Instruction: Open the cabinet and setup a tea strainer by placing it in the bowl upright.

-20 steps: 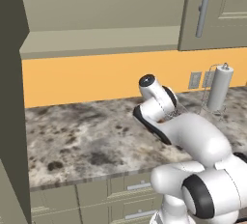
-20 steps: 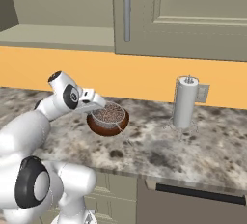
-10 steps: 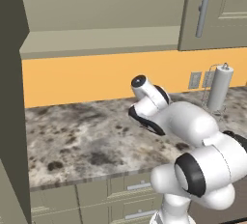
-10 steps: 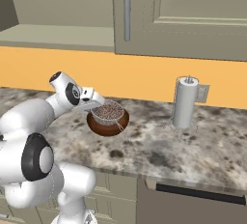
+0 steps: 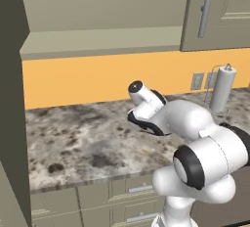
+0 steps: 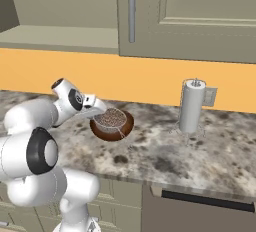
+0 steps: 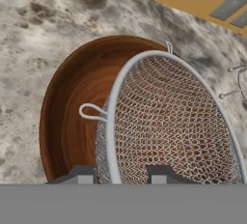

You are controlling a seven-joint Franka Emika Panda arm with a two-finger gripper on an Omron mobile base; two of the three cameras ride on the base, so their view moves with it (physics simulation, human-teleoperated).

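**Strainer held over the bowl on the counter**

In the right base view, the arm reaches from the lower left toward the middle of the frame, where the gripper (image 6: pixel 100 110) sits at the left edge of the bowl (image 6: pixel 125 128). The tea strainer (image 6: pixel 111 119) rests in or just over the bowl, its mesh basket facing up; whether it touches the bowl's floor cannot be told. A thin wire of the strainer runs down toward the lower right, past the bowl's rim.

In the hand view, the strainer's silver rim (image 7: pixel 112 121) passes between the two dark finger tips (image 7: pixel 82 175) at the bottom of the frame, so the pincer stands narrow, gripping the strainer's rim. The mesh fills the centre and right, with the brown bowl (image 7: pixel 72 107) behind it on the left.

The bowl stands on the speckled countertop (image 6: pixel 165 161). A paper towel holder (image 6: pixel 191 107) stands to the right of the bowl, well apart. The cabinet (image 6: pixel 190 16) fills the upper right, its long bar handle (image 6: pixel 131 8) at upper centre.

In the left base view, the bowl (image 5: pixel 144 124) is hidden behind the arm at centre.
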